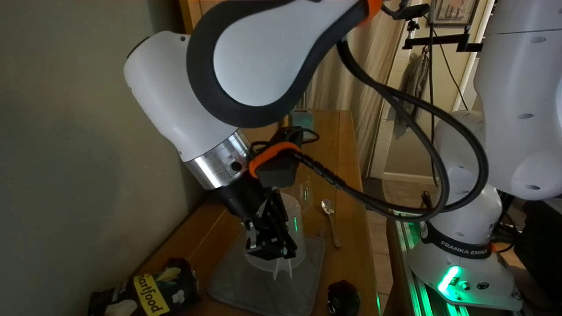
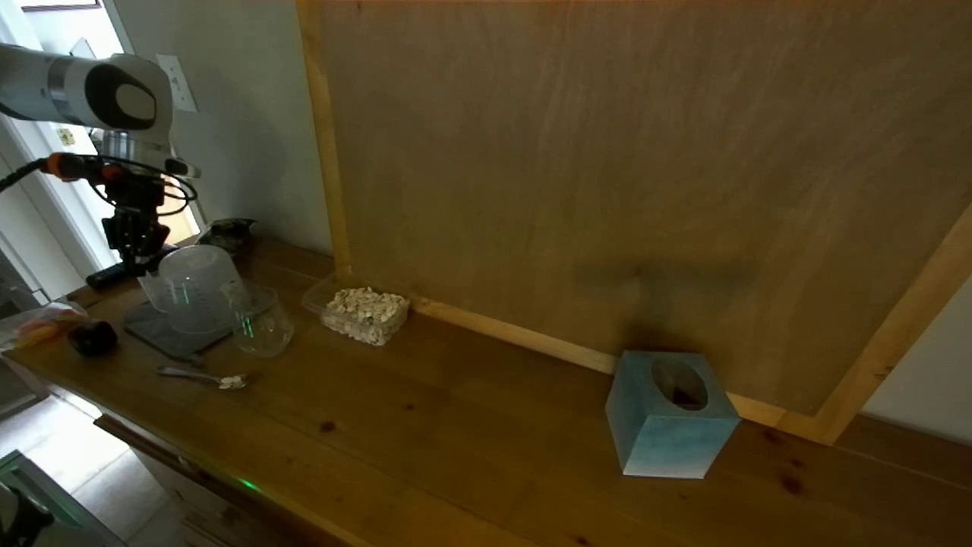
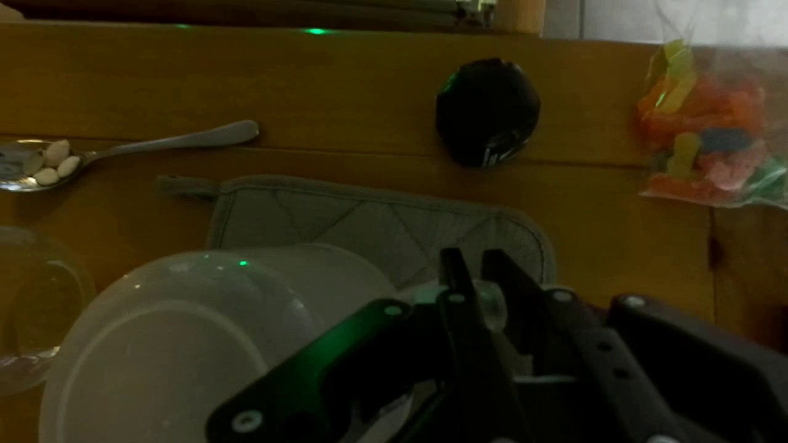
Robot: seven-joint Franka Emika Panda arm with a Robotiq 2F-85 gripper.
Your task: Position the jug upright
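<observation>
The jug is translucent white plastic and shows in both exterior views (image 1: 295,224) (image 2: 194,292). It appears upside down, its round base facing up. In the wrist view its base (image 3: 166,369) fills the lower left. It is over a grey quilted pot holder (image 3: 381,221); whether its rim touches the cloth I cannot tell. My gripper (image 3: 473,255) is at the jug's handle side and points down. Its fingers are close together, with the clear handle (image 3: 492,304) filling the gap between them. In the exterior views the gripper (image 1: 272,254) (image 2: 135,266) hides most of the handle.
A clear glass (image 2: 262,334) stands beside the jug. A spoon (image 3: 178,140) and a black round object (image 3: 489,114) lie towards the table's edge. A candy bag (image 3: 708,135), Smartfood bag (image 1: 147,294), oat container (image 2: 367,315) and tissue box (image 2: 672,418) are around. A wall runs behind.
</observation>
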